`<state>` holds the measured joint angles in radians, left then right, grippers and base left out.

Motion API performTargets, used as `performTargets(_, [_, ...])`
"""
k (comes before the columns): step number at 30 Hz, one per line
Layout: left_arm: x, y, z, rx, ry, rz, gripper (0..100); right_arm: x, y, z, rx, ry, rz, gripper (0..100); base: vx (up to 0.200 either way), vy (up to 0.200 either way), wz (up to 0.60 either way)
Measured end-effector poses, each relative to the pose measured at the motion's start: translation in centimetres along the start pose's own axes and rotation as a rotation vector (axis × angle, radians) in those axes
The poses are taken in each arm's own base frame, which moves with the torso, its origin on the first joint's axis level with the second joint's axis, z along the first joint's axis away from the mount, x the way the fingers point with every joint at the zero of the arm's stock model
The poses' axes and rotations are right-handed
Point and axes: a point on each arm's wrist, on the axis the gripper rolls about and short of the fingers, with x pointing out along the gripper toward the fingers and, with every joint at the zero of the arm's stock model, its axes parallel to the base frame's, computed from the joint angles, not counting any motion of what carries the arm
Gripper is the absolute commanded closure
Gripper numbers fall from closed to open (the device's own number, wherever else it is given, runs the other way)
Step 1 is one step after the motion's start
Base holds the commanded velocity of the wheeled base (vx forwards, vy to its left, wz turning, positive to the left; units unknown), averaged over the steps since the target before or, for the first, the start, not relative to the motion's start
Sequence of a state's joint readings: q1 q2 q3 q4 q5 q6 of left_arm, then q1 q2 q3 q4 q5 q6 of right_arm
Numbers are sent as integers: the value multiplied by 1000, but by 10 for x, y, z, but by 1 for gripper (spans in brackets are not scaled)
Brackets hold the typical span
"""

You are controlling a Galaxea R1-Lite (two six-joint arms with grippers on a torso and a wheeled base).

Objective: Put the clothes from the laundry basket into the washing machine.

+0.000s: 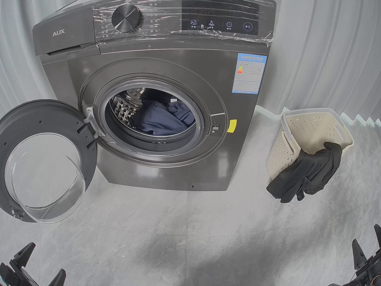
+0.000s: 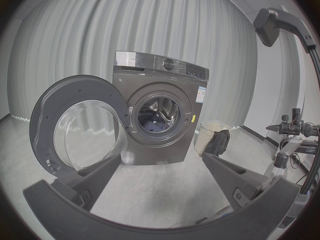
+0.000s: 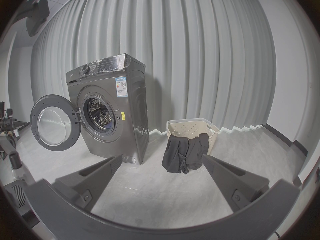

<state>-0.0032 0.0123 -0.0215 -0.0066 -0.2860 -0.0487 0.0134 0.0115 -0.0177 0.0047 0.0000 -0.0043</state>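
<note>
Laundry, a black garment, drapes over the basket rim, hanging lengthwise toward the floor, ahead of my right gripper, the nearer one. Both it and my left gripper gape wide, empty.

washing machine: dark metallic grey body. control panel: black, pale icons.
door: dark grey ring, clear glass bowl.
drum: bright silver, regular pattern of round holes.
blue clothes in the drum: navy, plain.
laundry basket: cream, walls in an even grid of small holes.
black garment over its rim: solid black (no print that I can make out).
label on the machine front: blue border, white field.
sticker by the opening: yellow.
floor: light grey, faint marbled veining.
curtain: pale grey-white, vertical pleats.
left gripper, right gripper: matte dark grey.
</note>
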Motion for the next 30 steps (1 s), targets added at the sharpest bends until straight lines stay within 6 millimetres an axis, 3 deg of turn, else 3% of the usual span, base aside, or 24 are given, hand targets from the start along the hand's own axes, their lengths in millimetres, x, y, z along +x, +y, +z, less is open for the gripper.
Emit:
performTargets(15, [-1,5,0,14,3,220,0,0,0,0,0,1,0,0,0,0,0])
performTargets(22, [-1,5,-2,84,33,207,0,0,0,0,0,1,0,0,0,0,0])
performTargets(30, [-1,6,-3,38,15,284,0,0,0,0,0,1,0,0,0,-200,0])
